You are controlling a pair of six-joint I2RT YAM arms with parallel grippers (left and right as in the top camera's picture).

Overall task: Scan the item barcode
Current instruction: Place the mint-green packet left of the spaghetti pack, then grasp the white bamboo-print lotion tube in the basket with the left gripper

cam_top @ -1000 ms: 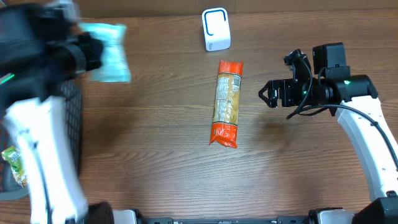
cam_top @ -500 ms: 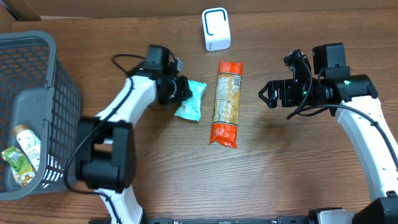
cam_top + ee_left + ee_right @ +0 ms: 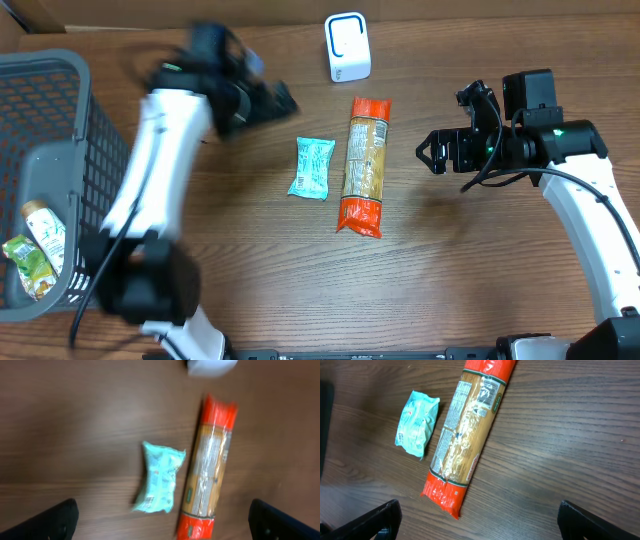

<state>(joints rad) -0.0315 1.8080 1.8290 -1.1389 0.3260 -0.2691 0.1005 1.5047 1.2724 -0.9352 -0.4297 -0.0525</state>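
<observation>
Step in hand: the teal packet (image 3: pixel 313 167) lies free on the tabletop (image 3: pixel 250 260), ahead of and below the left end effector (image 3: pixel 272 101), which holds nothing.
Left end effector: fingers spread wide, lifted clear, blurred in the overhead view.
Right end effector (image 3: pixel 432 153): fingers apart, empty, hovering well right of the pasta pack (image 3: pixel 364 165).
Items: the packet lies just beside the pasta pack; the white scanner (image 3: pixel 347 47) stands beyond both.
Next move: judging by the layout, the left end effector goes back into the basket for another item.
Arm pose: left arm reaches from the basket (image 3: pixel 50 180) side; right arm bent, wrist pointing left.
</observation>
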